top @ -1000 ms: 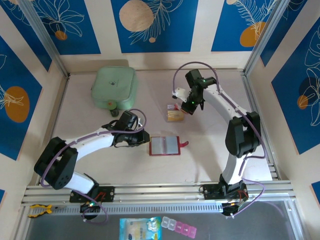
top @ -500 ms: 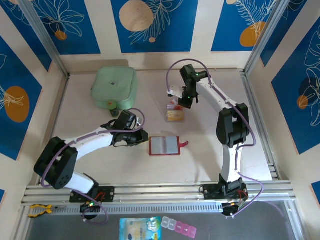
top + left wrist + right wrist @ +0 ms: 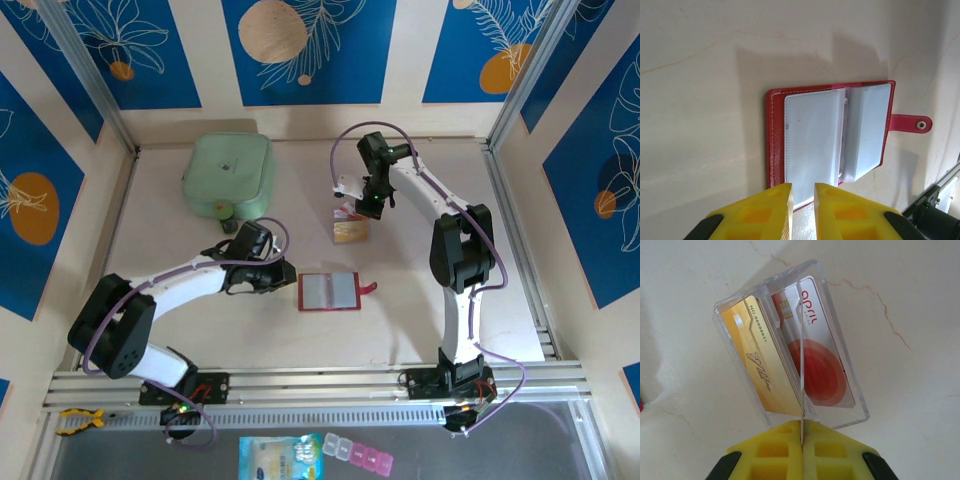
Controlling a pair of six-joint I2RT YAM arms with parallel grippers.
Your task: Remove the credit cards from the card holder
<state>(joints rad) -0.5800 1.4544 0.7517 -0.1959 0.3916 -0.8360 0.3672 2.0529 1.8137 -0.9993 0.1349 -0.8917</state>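
Reaching farther back-left than a second ago, pinching right fingers (image 3: 775,445) together on a thin card above the clear box (image 3: 770,282) holding other cards (image 3: 762,375). Probably stiff, light, slippery: gripping a free short edge seeming best. Keeping left fingers (image 3: 770,210) slightly apart over the open red wallet (image 3: 775,140) on the table (image 3: 700,75).

**Arm and gripper pose, both arms extended**

The left arm (image 3: 170,285) lies low and reaches rightward from its base. The left gripper (image 3: 802,192) has its jaws a narrow gap apart. The right arm (image 3: 455,260) rises upright, folds at the elbow and reaches toward the far left. The right gripper (image 3: 801,430) points downward, its jaws pressed together on a thin card seen edge-on.
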